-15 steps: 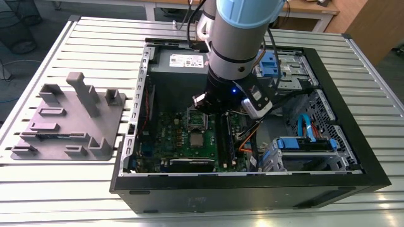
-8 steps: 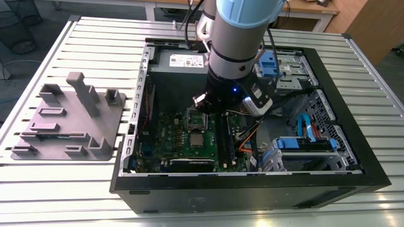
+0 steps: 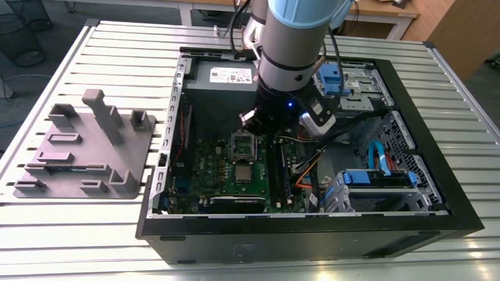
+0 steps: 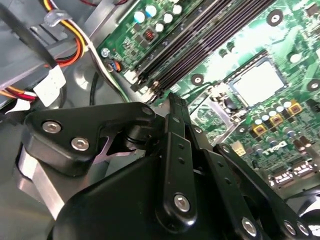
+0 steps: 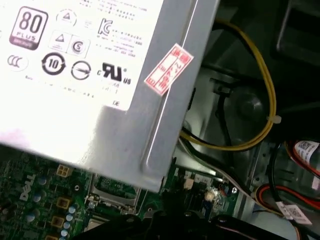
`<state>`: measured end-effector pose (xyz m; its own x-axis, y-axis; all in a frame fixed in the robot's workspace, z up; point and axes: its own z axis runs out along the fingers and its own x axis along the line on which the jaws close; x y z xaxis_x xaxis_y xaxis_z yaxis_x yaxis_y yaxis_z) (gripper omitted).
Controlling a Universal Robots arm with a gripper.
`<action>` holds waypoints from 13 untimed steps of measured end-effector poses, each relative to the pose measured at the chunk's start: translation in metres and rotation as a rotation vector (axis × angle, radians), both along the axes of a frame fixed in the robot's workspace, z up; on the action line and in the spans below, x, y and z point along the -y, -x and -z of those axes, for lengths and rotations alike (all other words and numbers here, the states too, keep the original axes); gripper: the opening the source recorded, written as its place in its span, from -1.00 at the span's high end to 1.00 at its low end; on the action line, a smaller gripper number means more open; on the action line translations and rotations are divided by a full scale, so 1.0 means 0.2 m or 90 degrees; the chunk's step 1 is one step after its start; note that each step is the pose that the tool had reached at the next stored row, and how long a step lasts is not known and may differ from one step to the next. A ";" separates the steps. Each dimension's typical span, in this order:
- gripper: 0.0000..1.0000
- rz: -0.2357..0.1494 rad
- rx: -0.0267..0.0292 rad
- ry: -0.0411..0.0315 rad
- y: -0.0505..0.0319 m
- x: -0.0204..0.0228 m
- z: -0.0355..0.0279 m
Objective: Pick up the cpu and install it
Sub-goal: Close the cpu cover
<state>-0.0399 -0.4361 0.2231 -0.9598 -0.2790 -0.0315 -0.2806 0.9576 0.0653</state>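
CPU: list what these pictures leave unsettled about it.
Exterior view: the cpu is too small to tell whether it sits flush.
Second wrist view: glare washes out its lid.
First wrist view: the bottom of the picture and the gripper cut off most of the socket.

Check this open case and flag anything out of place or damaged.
Nothing looks spilled or damaged. One thing stands out: the socket frame is flipped up and open on the motherboard. The cpu lies flat and uncovered beside it, square to the board.
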 end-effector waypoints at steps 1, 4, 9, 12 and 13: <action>0.79 -0.001 0.0000 0.0000 -0.001 -0.005 0.003; 0.79 -0.011 0.0000 -0.0001 -0.001 -0.016 0.013; 0.79 -0.036 -0.0001 0.0001 -0.001 -0.029 0.034; 0.79 -0.051 0.0000 0.0001 -0.001 -0.044 0.048; 0.79 -0.055 0.0000 0.0001 -0.001 -0.051 0.053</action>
<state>-0.0396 -0.4259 0.2125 -0.9323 -0.3604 -0.0315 -0.3617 0.9300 0.0652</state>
